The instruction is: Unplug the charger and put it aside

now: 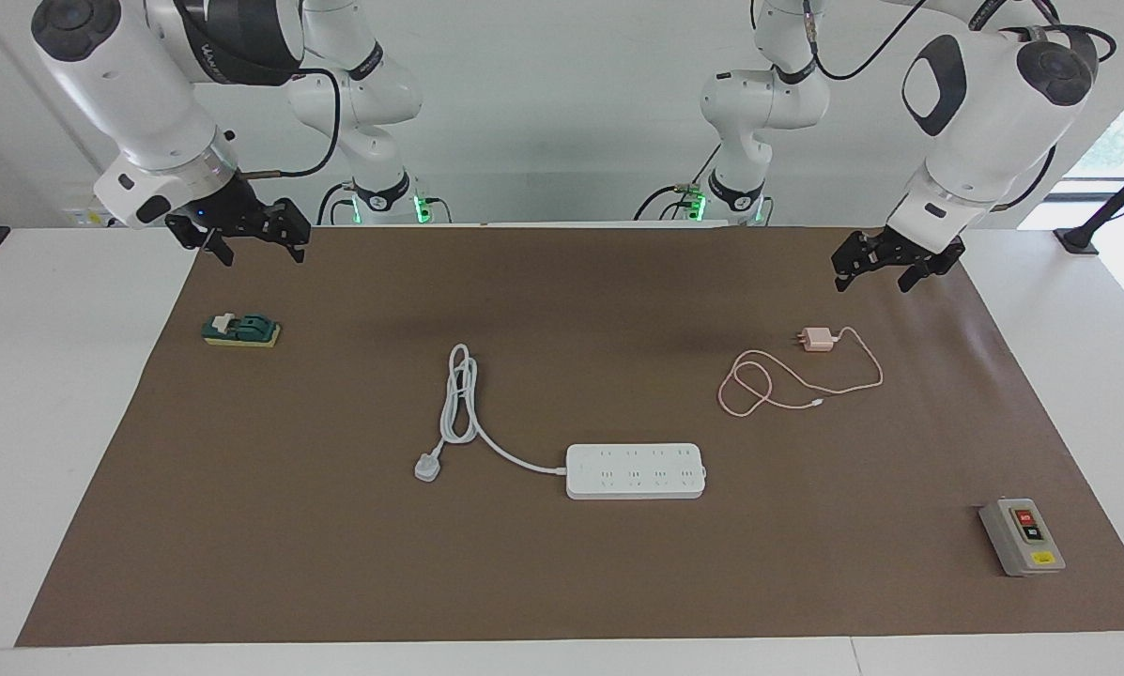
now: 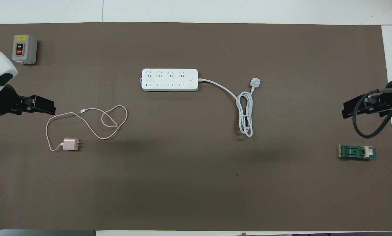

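Observation:
The pale pink charger (image 1: pixel 816 339) (image 2: pixel 70 144) lies on the brown mat (image 1: pixel 562 582) toward the left arm's end, prongs out and in no socket. Its thin pink cable (image 1: pixel 759 385) (image 2: pixel 110 123) lies looped beside it. The white power strip (image 1: pixel 636 470) (image 2: pixel 169 79) lies mid-table, farther from the robots, with nothing plugged in. My left gripper (image 1: pixel 885 268) (image 2: pixel 38 105) hangs open and empty above the mat's edge beside the charger. My right gripper (image 1: pixel 256 239) (image 2: pixel 359 108) hangs open and empty over the right arm's end.
The strip's thick white cord (image 1: pixel 458 404) (image 2: pixel 245 114) lies coiled toward the right arm's end and ends in a plug (image 1: pixel 427 467) (image 2: pixel 254 82). A grey on/off switch box (image 1: pixel 1022 535) (image 2: pixel 24 49) stands at a corner. A green block (image 1: pixel 241 330) (image 2: pixel 357 152) lies under the right gripper.

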Motion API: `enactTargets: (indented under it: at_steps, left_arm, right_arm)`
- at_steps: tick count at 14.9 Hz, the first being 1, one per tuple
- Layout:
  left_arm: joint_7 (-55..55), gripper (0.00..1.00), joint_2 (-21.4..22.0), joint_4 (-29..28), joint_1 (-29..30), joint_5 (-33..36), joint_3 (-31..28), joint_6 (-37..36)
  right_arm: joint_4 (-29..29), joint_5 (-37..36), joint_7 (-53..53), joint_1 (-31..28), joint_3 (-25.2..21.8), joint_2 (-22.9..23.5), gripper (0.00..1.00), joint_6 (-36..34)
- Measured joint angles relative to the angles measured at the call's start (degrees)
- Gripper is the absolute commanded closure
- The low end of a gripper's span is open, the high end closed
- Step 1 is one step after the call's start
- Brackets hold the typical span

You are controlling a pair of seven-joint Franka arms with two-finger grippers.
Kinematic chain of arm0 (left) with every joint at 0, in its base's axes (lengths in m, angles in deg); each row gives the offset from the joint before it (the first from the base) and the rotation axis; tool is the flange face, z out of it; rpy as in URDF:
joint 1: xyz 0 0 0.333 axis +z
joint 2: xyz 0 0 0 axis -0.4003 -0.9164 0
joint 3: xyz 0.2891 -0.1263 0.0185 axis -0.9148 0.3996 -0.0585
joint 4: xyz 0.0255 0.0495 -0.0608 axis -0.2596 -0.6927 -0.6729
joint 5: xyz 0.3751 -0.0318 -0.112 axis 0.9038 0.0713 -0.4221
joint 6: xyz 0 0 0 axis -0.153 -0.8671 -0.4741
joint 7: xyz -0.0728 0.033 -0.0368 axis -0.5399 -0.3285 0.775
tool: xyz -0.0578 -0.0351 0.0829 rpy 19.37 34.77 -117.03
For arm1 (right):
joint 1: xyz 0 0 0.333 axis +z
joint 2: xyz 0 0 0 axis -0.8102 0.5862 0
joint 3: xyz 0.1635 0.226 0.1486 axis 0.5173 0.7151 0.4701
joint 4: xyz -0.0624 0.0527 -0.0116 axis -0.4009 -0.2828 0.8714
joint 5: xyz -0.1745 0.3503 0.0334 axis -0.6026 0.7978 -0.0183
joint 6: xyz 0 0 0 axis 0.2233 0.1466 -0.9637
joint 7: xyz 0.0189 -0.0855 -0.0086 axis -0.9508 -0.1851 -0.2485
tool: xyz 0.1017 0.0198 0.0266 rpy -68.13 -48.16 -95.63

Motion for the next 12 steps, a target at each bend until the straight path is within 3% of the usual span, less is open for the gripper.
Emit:
enactTargets:
  at_steps: [12]
  left_arm:
    - [-3.9,0.0,0.3,-0.1,0.0,0.0,-0.1,2.4]
  right_arm:
    - [-0.1,0.0,0.0,-0.2,-0.5,0.0,0.0,0.0]
